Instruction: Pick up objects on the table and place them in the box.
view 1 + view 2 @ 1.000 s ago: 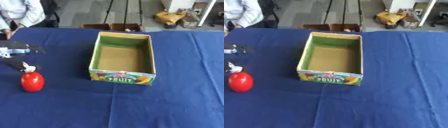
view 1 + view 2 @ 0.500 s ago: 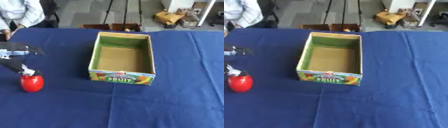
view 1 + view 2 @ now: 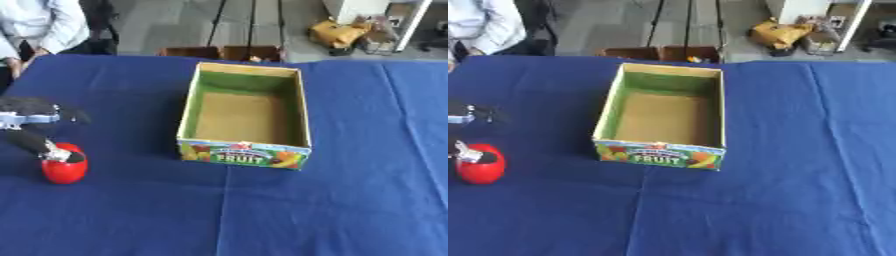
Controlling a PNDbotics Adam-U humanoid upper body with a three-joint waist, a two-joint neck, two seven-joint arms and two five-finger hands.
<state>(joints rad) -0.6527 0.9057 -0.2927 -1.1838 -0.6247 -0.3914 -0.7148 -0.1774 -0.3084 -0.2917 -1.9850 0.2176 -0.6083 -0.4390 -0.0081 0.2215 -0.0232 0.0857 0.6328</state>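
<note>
- Reaching in from the left edge, the left hand [image 3: 31,120] sits just above the red object [image 3: 65,169] — one dark finger tip touches its top.
- Its fingers [image 3: 54,151] point down at the red thing; I cannot tell if they grip it.
- The red object stands on the blue table [image 3: 350,200], left of the box and apart from it.
- The fruit box [image 3: 245,116] is in the middle — open on top, with green walls and a brown floor.

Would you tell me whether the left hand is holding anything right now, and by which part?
The left hand has one fingertip down on the top of the red object; whether the hand actually grips it cannot be told.
</note>
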